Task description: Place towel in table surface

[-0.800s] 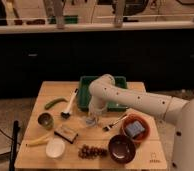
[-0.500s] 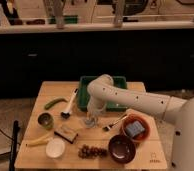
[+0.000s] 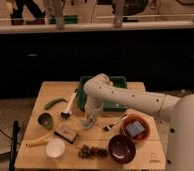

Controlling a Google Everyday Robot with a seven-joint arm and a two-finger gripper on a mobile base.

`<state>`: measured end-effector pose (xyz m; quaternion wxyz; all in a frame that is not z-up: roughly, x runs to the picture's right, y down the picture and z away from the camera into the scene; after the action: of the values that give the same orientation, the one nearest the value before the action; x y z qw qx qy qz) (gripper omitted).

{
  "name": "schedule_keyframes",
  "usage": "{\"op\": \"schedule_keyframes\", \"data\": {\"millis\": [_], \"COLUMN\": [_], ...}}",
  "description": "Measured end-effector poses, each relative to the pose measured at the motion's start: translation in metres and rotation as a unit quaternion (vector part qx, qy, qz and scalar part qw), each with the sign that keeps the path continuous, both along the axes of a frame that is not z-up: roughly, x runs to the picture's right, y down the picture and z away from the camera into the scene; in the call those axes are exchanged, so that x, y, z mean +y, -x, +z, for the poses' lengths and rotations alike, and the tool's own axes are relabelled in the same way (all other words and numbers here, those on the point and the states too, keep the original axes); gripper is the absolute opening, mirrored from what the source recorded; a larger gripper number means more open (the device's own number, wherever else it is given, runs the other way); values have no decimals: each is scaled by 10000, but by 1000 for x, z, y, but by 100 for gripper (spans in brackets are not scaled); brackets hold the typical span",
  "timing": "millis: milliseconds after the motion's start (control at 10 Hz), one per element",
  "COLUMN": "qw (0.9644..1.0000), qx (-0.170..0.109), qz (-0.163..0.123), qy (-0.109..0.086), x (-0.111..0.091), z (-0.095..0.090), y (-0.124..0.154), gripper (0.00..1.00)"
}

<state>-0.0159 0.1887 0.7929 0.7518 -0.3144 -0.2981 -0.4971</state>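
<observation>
My white arm reaches down from the right over the wooden table (image 3: 45,92). The gripper (image 3: 89,118) points down at the table's middle, just in front of the green tray (image 3: 117,80). A small pale grey crumpled thing, apparently the towel (image 3: 88,122), is right at the gripper's tip. The arm hides part of it, so I cannot tell whether the gripper holds it.
Around the gripper are a white-handled brush (image 3: 70,103), a green vegetable (image 3: 55,103), a small olive bowl (image 3: 45,120), a brown block (image 3: 66,133), a banana (image 3: 39,141), a white bowl (image 3: 55,148), grapes (image 3: 92,150), a dark bowl (image 3: 121,148) and an orange bowl (image 3: 135,128).
The arm's bend has shifted a little to the left. The gripper stays low at about the same spot in front of the tray.
</observation>
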Motion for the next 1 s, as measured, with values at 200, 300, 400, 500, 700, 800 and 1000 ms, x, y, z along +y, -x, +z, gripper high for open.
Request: {"op": "schedule_keyframes", "data": {"millis": [200, 300, 400, 500, 700, 800, 1000], "qw": [9999, 9997, 9995, 9993, 9987, 9985, 9981], "qx": [-87, -114, -112, -101, -72, -66, -72], "qz": [-27, -21, -15, -9, 23, 29, 56], "qy": [105, 195, 285, 361, 504, 547, 606], "x": [3, 5, 7, 9, 12, 13, 15], "z": [2, 4, 7, 10, 14, 15, 17], "y": [-2, -5, -7, -8, -15, -18, -22], "gripper": [1, 2, 12, 20, 41, 50, 72]}}
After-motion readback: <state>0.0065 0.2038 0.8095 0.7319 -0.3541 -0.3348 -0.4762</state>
